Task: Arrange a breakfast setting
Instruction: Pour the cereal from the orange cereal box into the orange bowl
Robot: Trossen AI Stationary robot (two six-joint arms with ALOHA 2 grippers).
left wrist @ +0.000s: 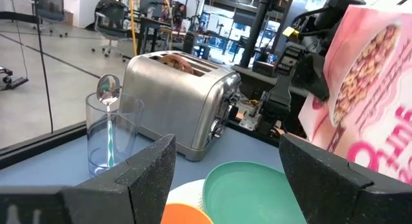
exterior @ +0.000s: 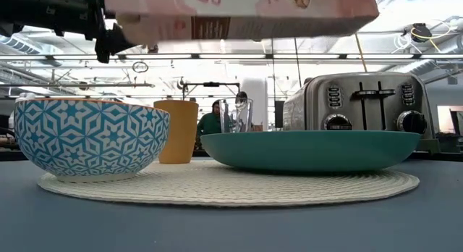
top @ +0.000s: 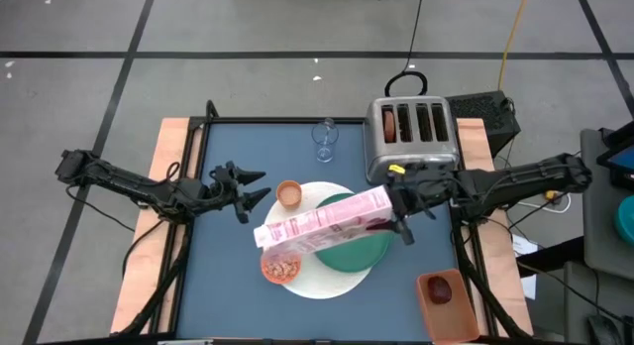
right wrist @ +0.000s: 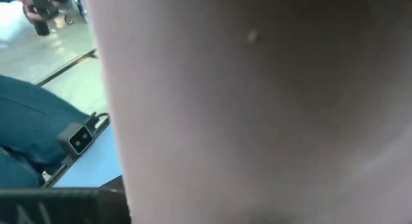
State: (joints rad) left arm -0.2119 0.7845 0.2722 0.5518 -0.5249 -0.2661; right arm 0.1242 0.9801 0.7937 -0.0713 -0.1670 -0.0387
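A pink cereal box (top: 322,226) is being held tipped over the bowl (top: 279,269) by the right gripper (top: 396,208), while the left gripper (top: 253,186) is being kept wide open near the table's (top: 228,286) left edge.

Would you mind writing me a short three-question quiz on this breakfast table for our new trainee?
1. True or false: the right gripper holds the cereal box tipped over the bowl.
2. What stands in the glass? A) a fork B) a spoon C) a straw
3. Fill in: the bagel sits in the ____.

Key:
1. True; the left gripper waits open beside the cup.
2. B, the spoon.
3. Toaster; the plate on the mat is bare.
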